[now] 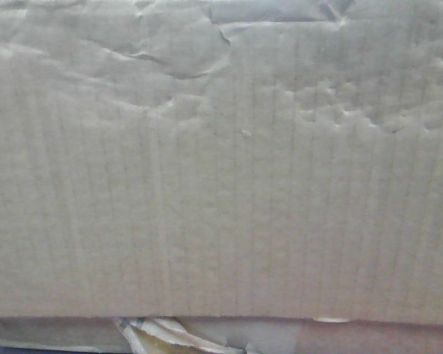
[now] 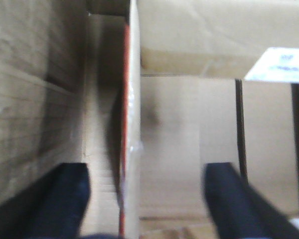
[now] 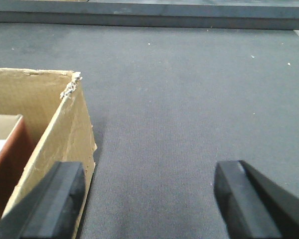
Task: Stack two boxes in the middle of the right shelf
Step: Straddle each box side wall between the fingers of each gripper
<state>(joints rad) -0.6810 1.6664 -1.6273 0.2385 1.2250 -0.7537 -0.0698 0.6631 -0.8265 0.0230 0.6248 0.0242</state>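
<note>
1. Exterior front-facing view: the face of a wide box (image 1: 221, 184) of tan corrugated cardboard fills nearly the whole frame. Its upper part is creased and dented. Along the bottom edge a strip of a flatter box (image 1: 52, 333) shows directly beneath it, with torn yellowish tape (image 1: 162, 335). Whether the wide box rests on the flatter one or stands in front of it cannot be told. No shelf and neither hand shows in this view.

2. Left wrist-mounted view: the left hand (image 2: 145, 172) is spread, with one dark finger (image 2: 65, 199) on each side of an upright cardboard wall (image 2: 132, 124) that has a red-orange stripe on its left face. The wall stands between the fingers, nearer the left one, and neither is seen pressing on it. More cardboard surrounds the hand. A white label (image 2: 281, 64) lies at upper right. Which box this is cannot be told.

3. Right wrist-mounted view: the right hand (image 3: 148, 172) is spread, with only dark grey bench (image 3: 189, 99) between its fingers. An open cardboard box (image 3: 65, 129) with a torn corner stands at the left, its wall just beside the left finger. A reddish-brown item (image 3: 10, 159) sits inside.
</note>
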